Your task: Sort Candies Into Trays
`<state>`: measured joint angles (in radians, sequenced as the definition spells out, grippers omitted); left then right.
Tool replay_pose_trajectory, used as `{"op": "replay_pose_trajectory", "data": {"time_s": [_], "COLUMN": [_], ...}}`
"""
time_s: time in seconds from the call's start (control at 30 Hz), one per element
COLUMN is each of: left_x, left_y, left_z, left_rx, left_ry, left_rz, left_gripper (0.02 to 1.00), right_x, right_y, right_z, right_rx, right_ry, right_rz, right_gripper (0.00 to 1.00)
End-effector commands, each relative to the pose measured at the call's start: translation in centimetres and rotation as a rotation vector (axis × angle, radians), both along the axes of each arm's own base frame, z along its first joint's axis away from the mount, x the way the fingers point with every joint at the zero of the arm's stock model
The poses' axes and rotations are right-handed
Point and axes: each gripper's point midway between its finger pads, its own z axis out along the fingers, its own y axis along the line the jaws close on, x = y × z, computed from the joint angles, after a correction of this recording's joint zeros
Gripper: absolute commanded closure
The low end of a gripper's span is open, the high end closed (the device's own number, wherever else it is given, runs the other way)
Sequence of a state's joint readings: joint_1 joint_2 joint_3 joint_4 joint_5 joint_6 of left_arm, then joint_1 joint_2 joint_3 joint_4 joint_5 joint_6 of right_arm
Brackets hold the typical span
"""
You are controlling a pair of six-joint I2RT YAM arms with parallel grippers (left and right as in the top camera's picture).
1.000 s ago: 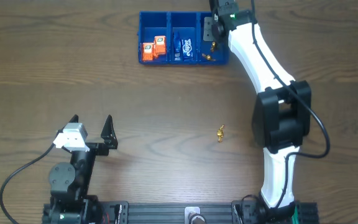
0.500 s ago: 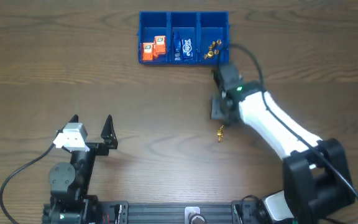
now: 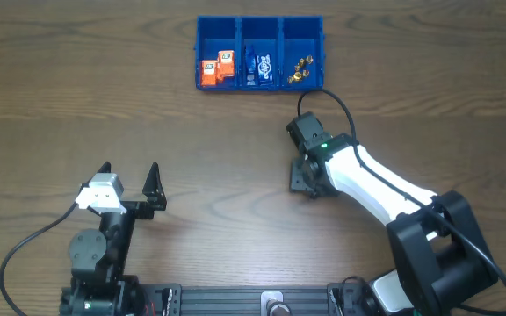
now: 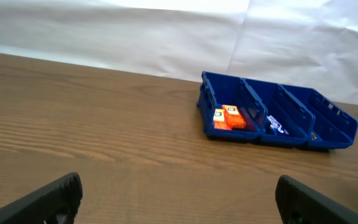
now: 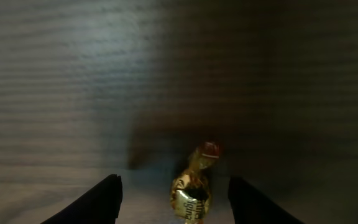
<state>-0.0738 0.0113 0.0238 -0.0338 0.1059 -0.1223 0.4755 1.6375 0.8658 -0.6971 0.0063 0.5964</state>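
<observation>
Tray [image 3: 260,18] at the tabletop's far edge holds sorted candies; right gripper [image 5: 176,190], jaws apart, straddles the remaining gold candy [image 5: 192,186].

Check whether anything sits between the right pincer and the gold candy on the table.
Nothing visible does. The right pincer is open around the gold candy, which lies on the table with only bare wood beside it.

This looks like a robotics lab test bench. A brown wood-grain desk [image 3: 77,88] has a black metal mounting rail [image 3: 271,298] behind the left gripper [image 3: 128,168]. Far ahead of that gripper hangs a plain white sheet backdrop [image 4: 104,31], beyond a blue plastic three-compartment bin [image 4: 207,102].
</observation>
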Motion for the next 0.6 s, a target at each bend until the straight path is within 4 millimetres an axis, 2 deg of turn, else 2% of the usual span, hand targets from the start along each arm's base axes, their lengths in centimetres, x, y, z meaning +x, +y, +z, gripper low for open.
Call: {"op": "replay_pose_trajectory", "data": {"time_s": [0.03, 0.1, 0.2, 0.23, 0.43, 0.6], "left_x": [-0.1, -0.1, -0.1, -0.1, -0.1, -0.1], "left_y": [-0.2, -0.2, -0.2, -0.2, -0.2, -0.2], "left_z": [-1.6, -1.6, -1.6, -1.6, -1.6, -1.6], "left_rx": [0.015, 0.015, 0.015, 0.015, 0.015, 0.015], "left_ry": [0.046, 0.046, 0.046, 0.046, 0.046, 0.046], "left_rz": [-0.014, -0.014, -0.014, -0.014, -0.014, -0.014], "left_gripper": [0.020, 0.020, 0.020, 0.020, 0.020, 0.020], "right_x": [-1.2, -1.1, -0.9, -0.8, -0.6, 0.0], "right_y": [-1.1, -1.1, -1.0, -0.9, -0.8, 0.3], "right_z": [-1.5, -1.5, -1.5, -1.5, -1.5, -0.8], "right_rx": [-0.031, -0.028, -0.025, -0.023, -0.016, 0.016], "right_ry": [0.027, 0.022, 0.014, 0.011, 0.001, -0.018], "right_rz": [-0.036, -0.036, -0.036, -0.036, -0.041, -0.028], "right_gripper": [0.446, 0.489, 0.608, 0.678, 0.836, 0.866]}}
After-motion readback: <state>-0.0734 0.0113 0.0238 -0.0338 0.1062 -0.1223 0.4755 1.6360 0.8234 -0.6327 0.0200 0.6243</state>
